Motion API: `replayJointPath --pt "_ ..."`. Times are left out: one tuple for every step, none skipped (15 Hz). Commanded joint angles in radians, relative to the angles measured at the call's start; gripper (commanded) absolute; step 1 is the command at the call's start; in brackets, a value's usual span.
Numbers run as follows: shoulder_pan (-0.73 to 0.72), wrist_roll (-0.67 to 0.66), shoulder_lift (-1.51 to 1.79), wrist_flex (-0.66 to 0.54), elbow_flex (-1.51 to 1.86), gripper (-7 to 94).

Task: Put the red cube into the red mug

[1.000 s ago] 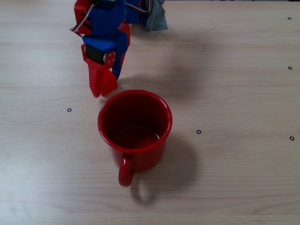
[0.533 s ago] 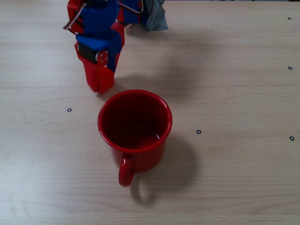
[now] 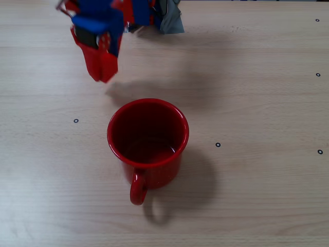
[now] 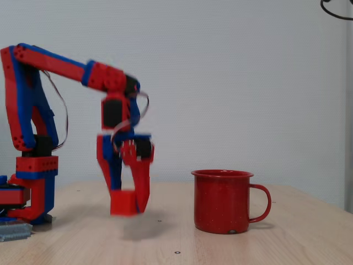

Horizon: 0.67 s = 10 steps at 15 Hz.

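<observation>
Red-and-blue arm (image 4: 33,132) mounted at the left of the side fixed view, reaching right and bending down to the tool (image 4: 128,207). Tool clenched on the cube (image 4: 123,202), held between the fingertips at the lower end, clear of the surface (image 4: 248,245) with a soft shadow below it. In the overhead fixed view, tool (image 3: 101,72) near the top left, blurred, pointing down; cube not separable there from the red fingers. Shadow on the wood just right of and below the tool in that view.

Mug (image 3: 148,141) upright on the surface (image 3: 257,103), near the middle of the overhead view, below and right of the tool, apart from it. Dark red inside, nothing visible in it. Handle pointing toward the lower edge of that view, slightly left. In the side view, mug (image 4: 223,201) standing right of the tool with a clear gap between, handle on its right side; cube hanging lower than the rim.

Small dark ring marks (image 3: 76,121) scattered over the pale wood grain in the overhead view, one left of the mug, one right of it, more along the right edge. Grey tape (image 3: 169,18) at the top edge by the arm's base. Plain white wall (image 4: 248,83) behind in the side view, with a dark cable (image 4: 336,10) curling in at the top right corner.
</observation>
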Motion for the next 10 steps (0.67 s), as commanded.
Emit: replayJointPath --pt "0.021 -0.046 0.101 0.155 -0.209 0" --pt "0.018 -0.071 0.120 0.216 -0.281 0" --pt "0.011 -0.100 0.132 0.275 -0.353 0" --pt "0.003 -0.123 0.144 0.331 -0.425 0" --pt "-0.008 -0.149 0.153 0.394 -0.497 0" --pt "-0.020 -0.170 0.153 0.454 -0.571 0" --pt "-0.031 -0.186 0.144 0.502 -0.638 0" --pt "-0.046 -0.202 0.147 0.528 -0.676 0" --pt "-0.060 -0.227 0.149 0.545 -0.712 0" --pt "-0.083 -0.255 0.153 0.532 -0.724 0"
